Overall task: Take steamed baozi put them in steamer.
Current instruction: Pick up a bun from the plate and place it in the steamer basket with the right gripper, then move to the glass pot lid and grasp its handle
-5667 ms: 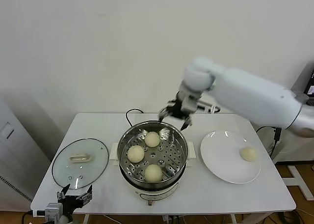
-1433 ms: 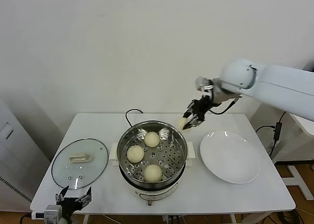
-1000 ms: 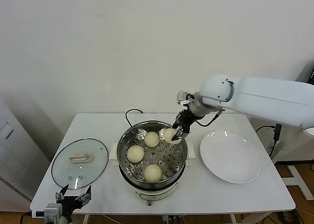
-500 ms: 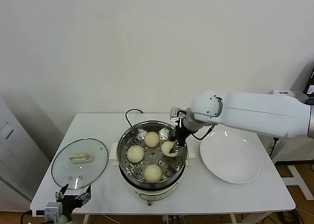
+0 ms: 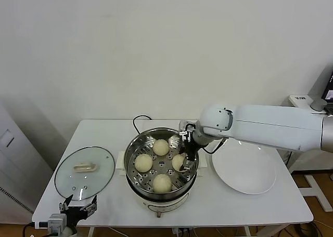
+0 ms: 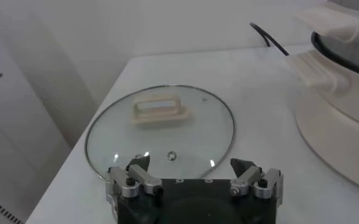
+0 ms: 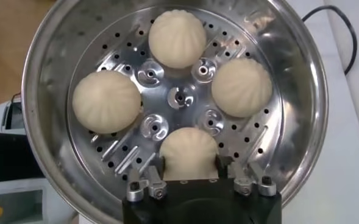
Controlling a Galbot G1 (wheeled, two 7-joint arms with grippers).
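White table point(image 5: 260, 206) against a plain white wall, steamer point(image 5: 136, 181) in the middle of it. Start at the right gripper point(image 7: 189, 165): its fingers point(image 7: 155, 172) flank the fourth baozi point(image 7: 188, 152), which sits on the perforated tray at about 3 o'clock in the head view. From the wrist view you cannot tell whether the pads still press the dough or have just let go; call it cannot tell, not a grasp. The bun looks seated on the tray, so you should judge placement as done or nearly so.

Moving outward, the right arm point(image 5: 270, 128) reaches in from the 3 o'clock side, over the steamer rim. Left gripper point(image 6: 194, 175) is parked, fingers spread wide and empty, off the table's 7 o'clock corner just beside the glass lid point(image 6: 161, 131).

Handling, my read: these buns are light, soft, and dent easily, with slightly tacky skin that may cling to a pad on release. You want to take hold across the widest part, at the sides, with gentle squeeze, and lift straight up when leaving.

Count: four steamed baozi, all in the steamer, at 12, 3, 6 and 9 o'clock. One steamer, one lid, one white plate point(image 5: 244, 172) with nothing on it, at 3 o'clock of the steamer.
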